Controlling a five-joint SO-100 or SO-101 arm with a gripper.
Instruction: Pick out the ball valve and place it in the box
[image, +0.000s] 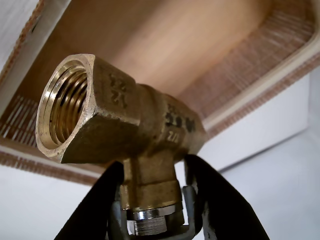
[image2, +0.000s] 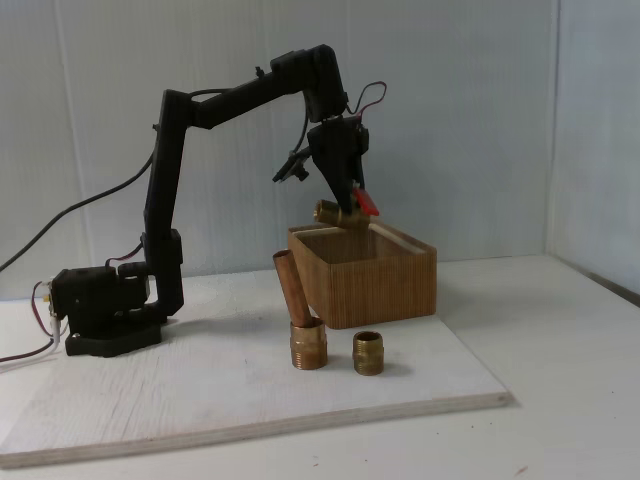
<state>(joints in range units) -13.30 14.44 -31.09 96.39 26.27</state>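
Your valve (image: 125, 120) hangs in the air over the box (image2: 365, 275), its brass body lying roughly level with the threaded mouth turned toward 9 o'clock in the wrist view. In that view the stem points down toward 6 o'clock, and you see the silvery nut at its base sitting between the two black fingers (image: 95, 210) of the gripper (image: 150, 220), which is clamped on the valve at the stem. In the fixed view the valve (image2: 335, 212) sits just above the box's far rim, with the red handle (image2: 366, 203) sticking out toward 3 o'clock beside the gripper (image2: 345, 205).

Behind the valve in the wrist view you look into the box (image: 280, 55): pale smooth floor, ribbed brown inner walls and a pale rim running off toward 3 o'clock.

In the fixed view the arm (image2: 230, 95) reaches from its base (image2: 100, 310) at 9 o'clock up and over to the box. At 7 o'clock from the box, close to its front face, stands a fitting (image2: 305, 330) with a copper stub leaning toward 11 o'clock. Just beside it, toward 3 o'clock, stands a short nipple (image2: 368, 353). All rest on a white board (image2: 200, 400).
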